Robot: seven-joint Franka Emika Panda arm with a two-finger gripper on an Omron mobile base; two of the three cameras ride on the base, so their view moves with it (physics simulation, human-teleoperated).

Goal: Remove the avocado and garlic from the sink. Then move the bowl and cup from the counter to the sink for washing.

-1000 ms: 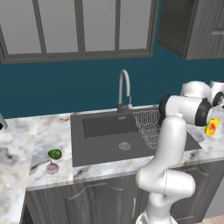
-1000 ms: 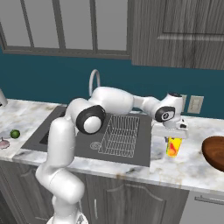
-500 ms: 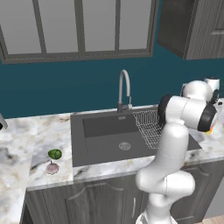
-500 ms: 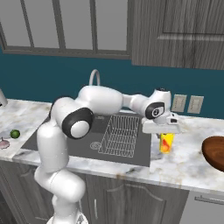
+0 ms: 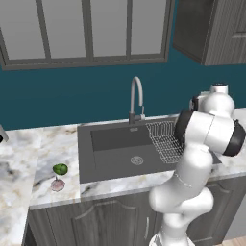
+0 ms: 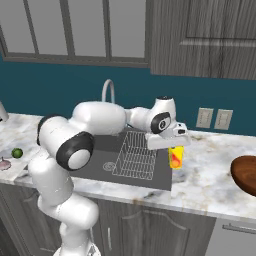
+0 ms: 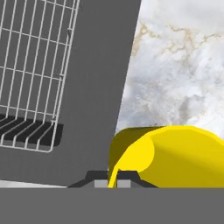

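One yellow cup (image 6: 175, 157), red-marked without legible writing, hangs pinched by the end effector (image 6: 174, 148).

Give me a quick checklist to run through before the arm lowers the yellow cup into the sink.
1. Grip on the cup: ok. The gripper is shut on its rim and the cup hangs clear of the counter.
2. Position over the sink: not ok. In the right base view the cup hangs at the basin's right edge, partly over the marble counter.
3. Wire rack: cannot tell if it blocks the drop; it fills the sink's right side.
4. Avocado and garlic out of the sink: ok, both lie on the counter to its left.
5. Bowl: not yet moved, on the counter to the right.
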